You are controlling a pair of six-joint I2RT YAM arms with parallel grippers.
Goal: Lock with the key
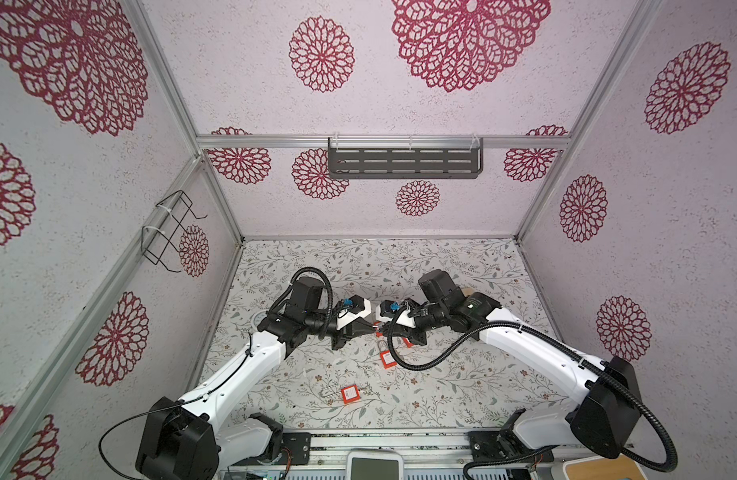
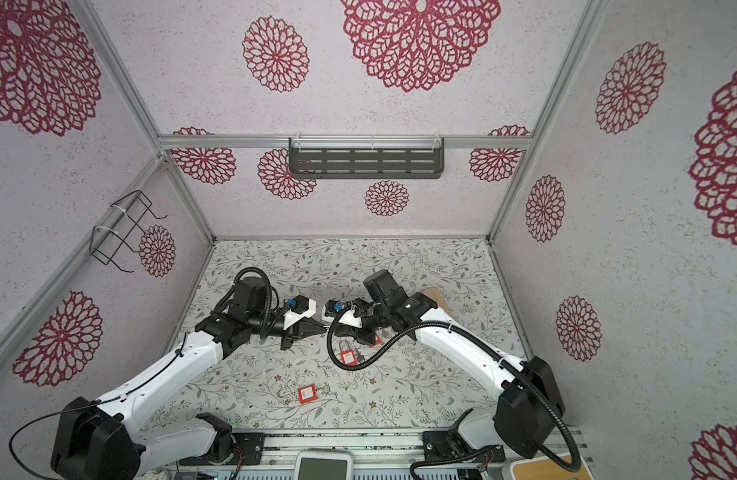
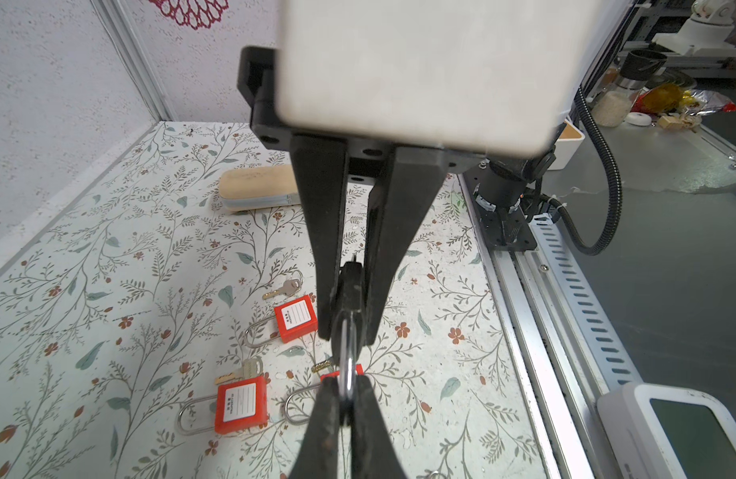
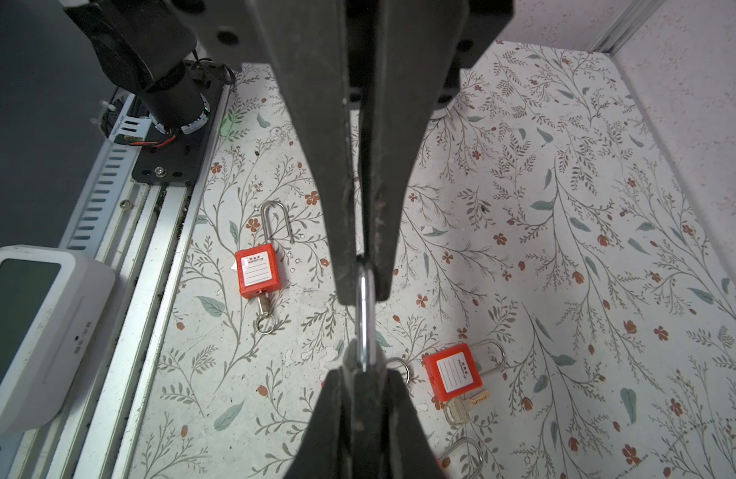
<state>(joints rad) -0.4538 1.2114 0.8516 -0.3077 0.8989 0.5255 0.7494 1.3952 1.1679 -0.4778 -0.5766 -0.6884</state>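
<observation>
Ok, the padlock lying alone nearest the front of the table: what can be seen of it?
The padlock has a red, plastic-looking body with a white lined label and a long silver shackle. The shackle is open: one leg sits in the body, the other ends free. A key sticks out of the bottom. It lies flat, label up, alone on the floral table near its front edge; only the table touches it.
</observation>
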